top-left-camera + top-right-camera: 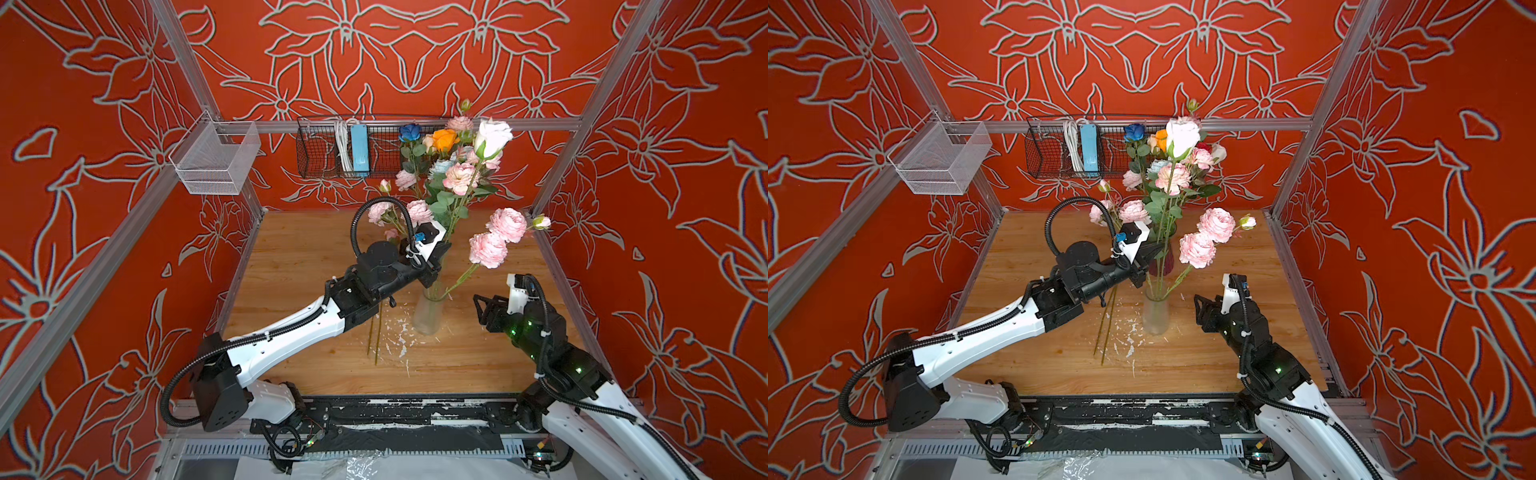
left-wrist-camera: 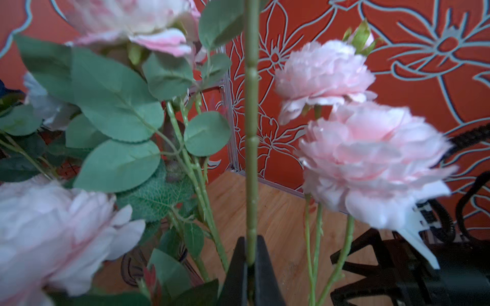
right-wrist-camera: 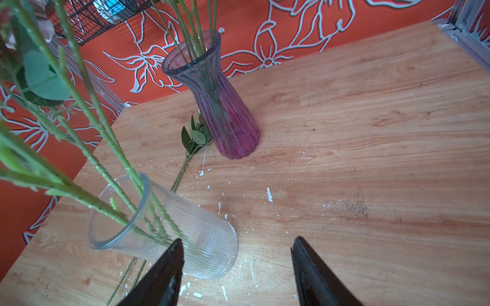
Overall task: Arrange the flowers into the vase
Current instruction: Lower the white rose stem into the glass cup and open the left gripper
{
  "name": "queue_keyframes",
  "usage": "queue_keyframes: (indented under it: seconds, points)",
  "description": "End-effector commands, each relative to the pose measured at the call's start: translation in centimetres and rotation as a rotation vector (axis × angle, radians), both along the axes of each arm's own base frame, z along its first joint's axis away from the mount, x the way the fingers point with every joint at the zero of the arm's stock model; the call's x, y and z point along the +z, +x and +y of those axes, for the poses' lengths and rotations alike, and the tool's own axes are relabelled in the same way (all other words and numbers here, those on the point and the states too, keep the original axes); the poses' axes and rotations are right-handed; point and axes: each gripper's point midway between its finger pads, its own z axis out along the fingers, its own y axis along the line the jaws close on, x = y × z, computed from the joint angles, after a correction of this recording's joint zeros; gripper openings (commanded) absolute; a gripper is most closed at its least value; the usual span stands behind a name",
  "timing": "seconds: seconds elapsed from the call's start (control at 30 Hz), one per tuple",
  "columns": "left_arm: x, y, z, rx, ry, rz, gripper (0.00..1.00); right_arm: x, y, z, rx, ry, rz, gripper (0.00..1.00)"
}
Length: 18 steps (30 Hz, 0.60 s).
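On the scratched, paint-flecked wooden tabletop (image 3: 344,132) stand two vases. The clear ribbed glass cylinder vase (image 3: 201,238) holds the thorny stems of pale pink ruffled blooms (image 1: 505,224), and the purple fluted glass vase (image 3: 225,114), waisted at the neck, holds the mixed flowers (image 1: 451,166). The left hand (image 2: 250,249) is clamped on the knobbed green stem (image 2: 251,132) of the white rose (image 1: 494,135), upright above the clear vase, while the right hand (image 3: 237,239) is spread wide beside that vase, gripping nothing.

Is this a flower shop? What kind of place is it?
Probably a robot practice booth, not a shop: a left arm and right arm mounted at a wooden table, a metal frame holding red walls, cables in a wire basket.
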Motion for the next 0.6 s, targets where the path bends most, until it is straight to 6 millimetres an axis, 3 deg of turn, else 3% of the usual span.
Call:
queue_keyframes:
  seconds: [0.0,0.2,0.33,0.4,0.57]
  points:
    - [0.4,0.1,-0.2,0.011,-0.048,-0.023,0.00,1.6,0.3,-0.3,-0.016,0.004,-0.038,0.66]
    - [-2.8,-0.6,-0.7,0.003,0.008,0.057,0.00,1.5,0.4,-0.2,-0.014,0.010,-0.039,0.66]
    - [-3.5,-1.3,-0.4,0.003,0.019,0.068,0.24,1.3,0.5,-0.1,-0.013,0.017,-0.035,0.66]
    - [-3.6,-1.3,-0.1,0.016,0.024,0.073,0.41,1.3,0.6,0.1,-0.010,0.017,-0.032,0.66]
    - [-3.6,-1.8,0.7,0.030,0.025,0.083,0.45,1.4,0.7,0.1,-0.009,0.020,-0.031,0.66]
